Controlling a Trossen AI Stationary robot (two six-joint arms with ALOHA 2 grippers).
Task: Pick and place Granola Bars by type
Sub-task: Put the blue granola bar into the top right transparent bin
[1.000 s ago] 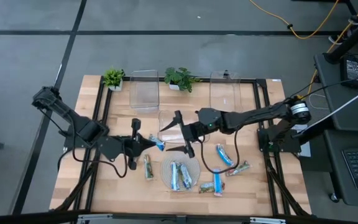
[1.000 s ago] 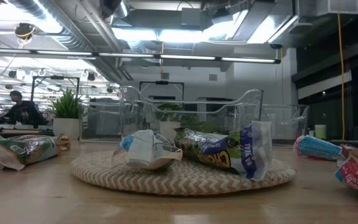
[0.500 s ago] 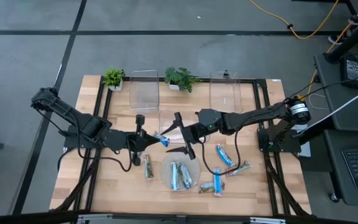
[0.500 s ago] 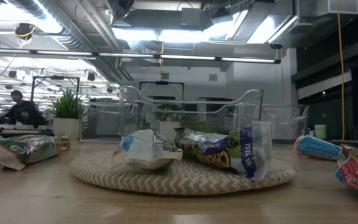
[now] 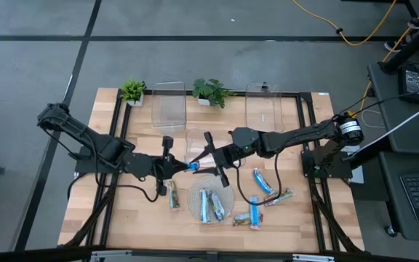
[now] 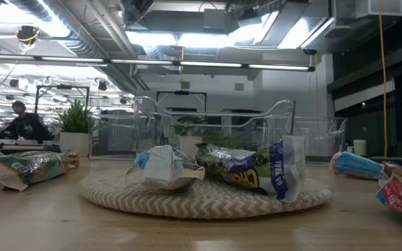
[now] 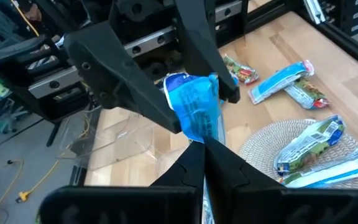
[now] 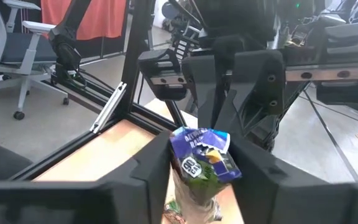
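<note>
My worktop point(image 5: 122, 218) is pale wood slats in a black frame, set on a grey floor. At its far edge stand two small potted plants point(image 5: 132, 92) and clear plastic bins point(image 5: 169, 105); a third bin point(image 5: 197, 140) sits nearer the middle. A round woven mat point(image 5: 211, 203) lies toward the near edge with a couple of granola bars point(image 5: 211, 205) on it. More bars lie on the bare wood: one point(image 5: 174, 196) just left of the mat, and a blue one point(image 5: 262, 181) with others to the right of it. In the low view the room behind is an open workshop with ceiling lights, and a person point(image 6: 21, 124) sits far off at the left.

The blue-wrapped bar point(image 7: 199, 112) hangs above the worktop between my two grippers, just beyond the mat's far edge and beside the middle bin. My left fingers point(image 7: 229, 163) are pressed together on its upper part, pinching it; the left gripper point(image 5: 173, 164) reaches in from the left. My right gripper point(image 5: 215, 159) meets it from the right with fingers point(image 7: 123, 81) spread on either side of the bar's upper end, close against the wrapper; I cannot tell whether they are touching it.
</note>
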